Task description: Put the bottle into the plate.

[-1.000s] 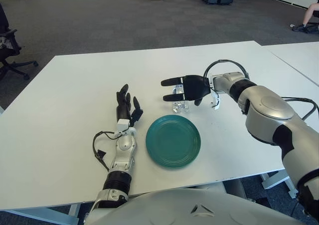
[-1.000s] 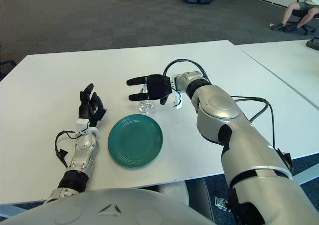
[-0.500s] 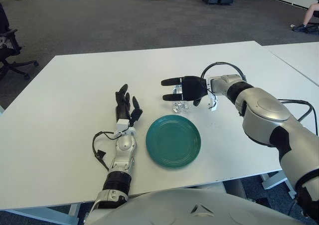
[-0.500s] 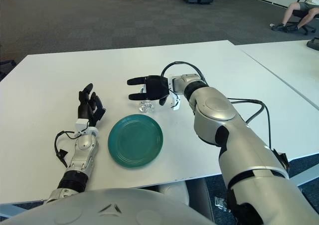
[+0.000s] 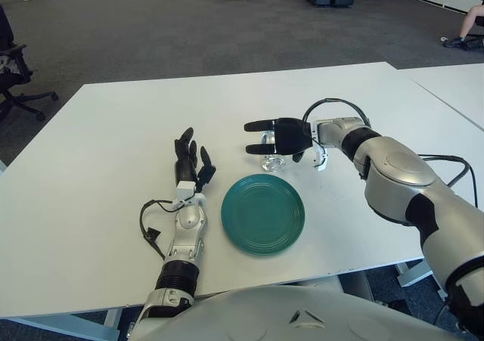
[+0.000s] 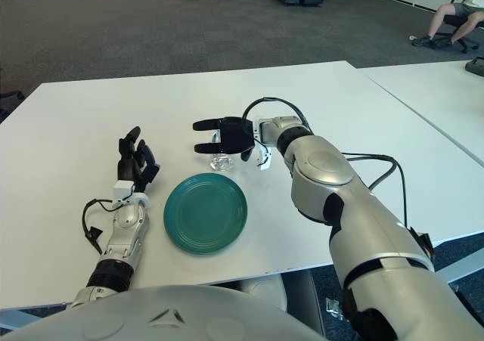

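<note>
Left eye view | bottle (image 5: 273, 159) 1 | plate (image 5: 262, 213) 1 | hands 2

right hand (image 5: 281, 135) hides most of the clear bottle (image 5: 273, 159); contact cannot be told

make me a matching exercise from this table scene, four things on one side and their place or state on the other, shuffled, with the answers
Things:
1. bottle
2. plate
3. left hand
4. right hand

Places or states:
A. dark fingers spread, reaching around the clear item just beyond the green dish
B. green, round, nothing on it, near the table's front edge
C. clear, standing upright on the white table, partly behind a hand
D. idle, showing to the left of the green dish

Pairs: 1-C, 2-B, 3-D, 4-A
</note>
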Action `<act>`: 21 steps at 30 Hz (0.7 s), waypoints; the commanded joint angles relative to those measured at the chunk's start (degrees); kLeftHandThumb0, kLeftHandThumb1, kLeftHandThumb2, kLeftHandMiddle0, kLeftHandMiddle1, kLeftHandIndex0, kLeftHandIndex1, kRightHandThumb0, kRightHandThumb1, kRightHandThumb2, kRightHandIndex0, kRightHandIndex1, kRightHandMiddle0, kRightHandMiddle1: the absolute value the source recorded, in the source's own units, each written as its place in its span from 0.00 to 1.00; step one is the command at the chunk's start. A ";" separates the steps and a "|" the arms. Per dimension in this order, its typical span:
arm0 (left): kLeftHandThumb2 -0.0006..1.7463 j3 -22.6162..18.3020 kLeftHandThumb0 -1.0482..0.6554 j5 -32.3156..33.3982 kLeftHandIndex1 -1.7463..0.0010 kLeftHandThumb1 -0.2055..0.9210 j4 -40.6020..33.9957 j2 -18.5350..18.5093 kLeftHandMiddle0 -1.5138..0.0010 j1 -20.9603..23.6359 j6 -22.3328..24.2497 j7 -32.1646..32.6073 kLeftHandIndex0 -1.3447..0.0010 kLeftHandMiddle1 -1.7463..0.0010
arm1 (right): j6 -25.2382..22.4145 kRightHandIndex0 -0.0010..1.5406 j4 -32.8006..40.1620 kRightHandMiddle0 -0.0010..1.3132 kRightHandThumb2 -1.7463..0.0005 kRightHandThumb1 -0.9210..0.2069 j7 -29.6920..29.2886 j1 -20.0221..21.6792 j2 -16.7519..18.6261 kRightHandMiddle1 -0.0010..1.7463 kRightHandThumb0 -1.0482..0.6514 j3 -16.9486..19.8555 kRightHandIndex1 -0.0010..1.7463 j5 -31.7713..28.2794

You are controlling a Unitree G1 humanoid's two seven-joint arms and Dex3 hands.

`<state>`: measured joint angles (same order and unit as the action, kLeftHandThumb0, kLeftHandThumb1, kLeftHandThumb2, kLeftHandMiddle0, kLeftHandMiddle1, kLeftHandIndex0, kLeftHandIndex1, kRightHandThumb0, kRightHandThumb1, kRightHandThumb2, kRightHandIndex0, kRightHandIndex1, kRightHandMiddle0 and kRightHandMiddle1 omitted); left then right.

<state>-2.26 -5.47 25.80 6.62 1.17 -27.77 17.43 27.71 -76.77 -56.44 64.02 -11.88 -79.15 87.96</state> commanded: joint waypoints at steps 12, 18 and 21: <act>0.47 0.31 0.16 -1.27 0.55 1.00 -0.46 0.36 0.78 -0.06 0.11 1.20 1.00 0.99 | -1.57 0.01 -0.78 0.00 0.84 0.00 -0.55 -1.66 0.86 0.02 0.13 -0.07 0.00 -0.57; 0.47 0.34 0.16 -1.15 0.56 1.00 -0.55 0.58 0.78 -0.06 0.31 1.51 1.00 1.00 | -2.22 0.01 -1.26 0.00 0.83 0.00 0.20 -2.53 1.09 0.02 0.14 -0.31 0.00 -0.49; 0.47 0.31 0.16 -0.88 0.56 1.00 -0.49 0.72 0.78 -0.04 0.11 1.44 1.00 1.00 | -2.46 0.01 -1.44 0.00 0.83 0.00 0.68 -2.74 1.15 0.02 0.14 -0.52 0.00 -0.58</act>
<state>-1.97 -6.21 25.69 6.64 1.16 -27.77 18.42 25.65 -77.65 -56.87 62.25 -11.04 -79.20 87.30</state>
